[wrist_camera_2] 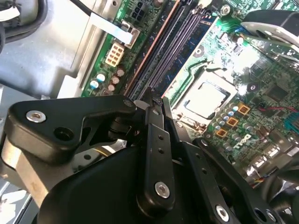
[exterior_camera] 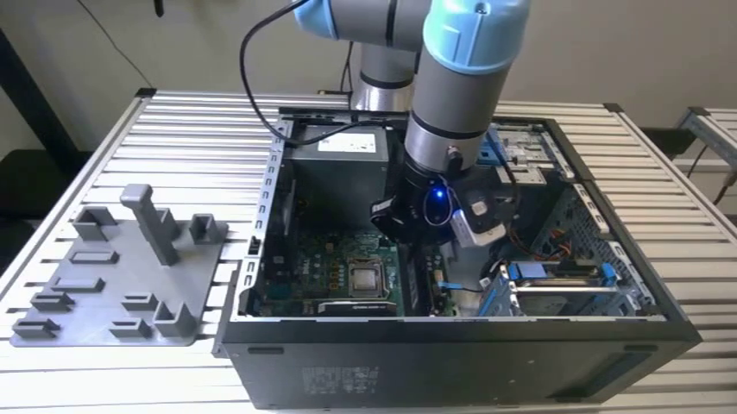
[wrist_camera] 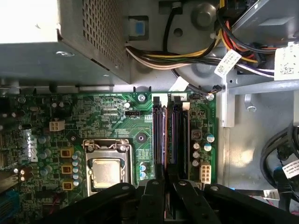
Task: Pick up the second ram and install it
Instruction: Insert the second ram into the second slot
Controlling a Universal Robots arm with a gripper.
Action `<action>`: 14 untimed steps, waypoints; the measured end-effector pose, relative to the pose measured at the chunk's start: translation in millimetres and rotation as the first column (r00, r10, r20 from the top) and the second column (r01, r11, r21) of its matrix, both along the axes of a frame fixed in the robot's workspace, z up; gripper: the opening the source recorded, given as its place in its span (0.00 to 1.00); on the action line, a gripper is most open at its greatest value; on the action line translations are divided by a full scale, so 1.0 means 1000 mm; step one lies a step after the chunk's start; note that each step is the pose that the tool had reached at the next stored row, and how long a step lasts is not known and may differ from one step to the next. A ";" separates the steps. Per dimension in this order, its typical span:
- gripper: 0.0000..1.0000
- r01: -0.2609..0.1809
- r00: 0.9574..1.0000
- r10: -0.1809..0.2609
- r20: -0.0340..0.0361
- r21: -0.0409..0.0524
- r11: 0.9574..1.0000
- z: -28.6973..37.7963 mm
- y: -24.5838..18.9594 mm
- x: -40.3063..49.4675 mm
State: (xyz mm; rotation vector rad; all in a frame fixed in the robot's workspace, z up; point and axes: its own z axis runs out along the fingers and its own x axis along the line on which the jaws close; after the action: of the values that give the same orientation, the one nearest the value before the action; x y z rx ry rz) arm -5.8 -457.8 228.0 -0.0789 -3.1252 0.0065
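1. Black gripper fingers sit closed together, right over the memory slots on the green motherboard; in the second wrist view the tips meet at the near end of the slot rows.
2. Whether the fingers pinch the second ram cannot be told: a dark stick appears seated in one slot in the first wrist view, running toward the fingertips, but the contact point is hidden.
3. Beside the slots lies the metal-framed processor socket, with orange components near it.
4. In the exterior view the arm reaches down into the open black computer case standing on the slatted metal table.
5. Grey plastic fixture tray with upright posts rests on the table at the exterior view's left, well apart from the gripper.
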 end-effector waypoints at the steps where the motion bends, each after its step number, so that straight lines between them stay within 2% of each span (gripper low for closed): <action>1: 0.14 0.000 1.000 0.000 0.000 0.000 1.000 -0.0007 0.0000 0.0000; 14: 0.14 0.000 1.000 0.000 0.000 0.000 1.000 -0.0035 -0.0022 0.0000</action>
State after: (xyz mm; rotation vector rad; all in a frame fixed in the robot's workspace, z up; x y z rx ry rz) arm -5.8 -460.0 224.5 -0.0789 -3.1252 0.0066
